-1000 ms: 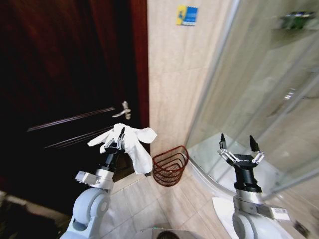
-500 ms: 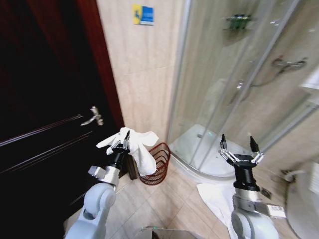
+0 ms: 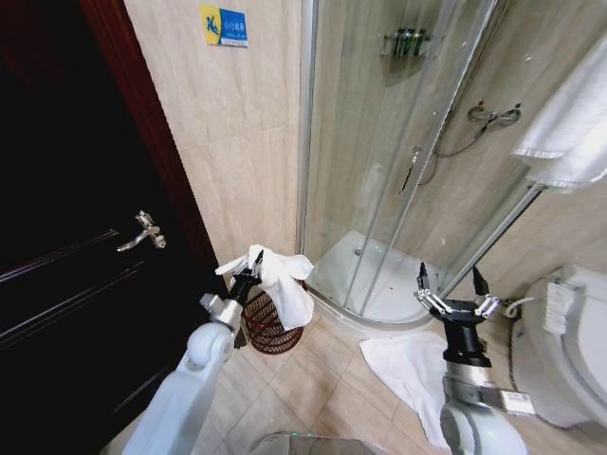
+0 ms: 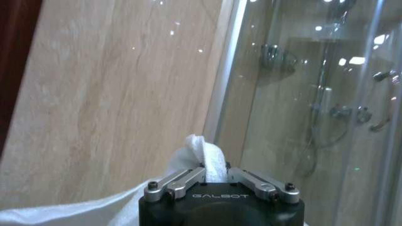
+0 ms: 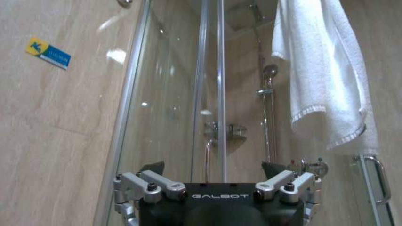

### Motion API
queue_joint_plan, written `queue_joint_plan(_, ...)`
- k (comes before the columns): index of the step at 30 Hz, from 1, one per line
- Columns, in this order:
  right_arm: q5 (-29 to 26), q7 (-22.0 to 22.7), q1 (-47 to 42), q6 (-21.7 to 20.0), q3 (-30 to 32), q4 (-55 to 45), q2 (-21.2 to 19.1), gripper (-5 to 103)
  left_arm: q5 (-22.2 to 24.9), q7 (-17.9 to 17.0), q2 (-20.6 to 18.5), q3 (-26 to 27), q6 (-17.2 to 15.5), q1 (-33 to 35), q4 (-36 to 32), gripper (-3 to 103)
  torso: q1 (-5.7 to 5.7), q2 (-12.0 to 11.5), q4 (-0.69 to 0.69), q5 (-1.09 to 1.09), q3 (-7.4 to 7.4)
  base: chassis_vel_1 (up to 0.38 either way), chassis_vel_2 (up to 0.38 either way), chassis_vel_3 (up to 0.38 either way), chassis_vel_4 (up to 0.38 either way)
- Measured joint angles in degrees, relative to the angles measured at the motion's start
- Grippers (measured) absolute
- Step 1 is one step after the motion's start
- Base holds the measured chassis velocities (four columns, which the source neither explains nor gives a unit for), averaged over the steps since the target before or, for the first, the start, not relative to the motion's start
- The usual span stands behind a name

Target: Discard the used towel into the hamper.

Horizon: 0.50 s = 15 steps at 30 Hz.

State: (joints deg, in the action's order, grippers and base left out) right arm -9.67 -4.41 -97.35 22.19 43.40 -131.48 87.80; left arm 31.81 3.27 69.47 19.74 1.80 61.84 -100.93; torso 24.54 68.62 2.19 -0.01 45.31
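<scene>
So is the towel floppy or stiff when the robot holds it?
Probably floppy: the towel droops in folds from the left gripper, which pinches it above the hamper. It looks light, since a small pinch holds it. It likely won't slip, as the cloth bunches between the fingers.

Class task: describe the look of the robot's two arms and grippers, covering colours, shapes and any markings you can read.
Both arms have smooth, rounded pale grey-white shells, ending in silver metal collars and black cylindrical wrists. The left gripper and right gripper have silver linkage bars with small bolts and dark, pointed fingertips. Each black gripper body reads "GALBOT" in pale letters, seen in the wrist views.
</scene>
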Motion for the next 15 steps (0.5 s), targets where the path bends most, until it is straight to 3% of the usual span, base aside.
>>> queue_joint_plan(7,0.1,-3.02,-0.97,2.91,0.51,0.31,-0.2,100,-0.04,3.3,-0.54,-3.07,3.68,-9.61,14.12,0,0.01,0.0,-0.01,0.0,0.0,0.0,0.0,0.0,0.0)
queue_joint_plan(15,-0.69,-3.71,-1.12,3.39,1.13,0.92,-0.21,100,-1.31,3.78,1.18,-7.07,4.52,-14.0,23.49,0,0.0,0.01,0.0,0.01,-0.01,0.0,0.0,0.0,0.0)
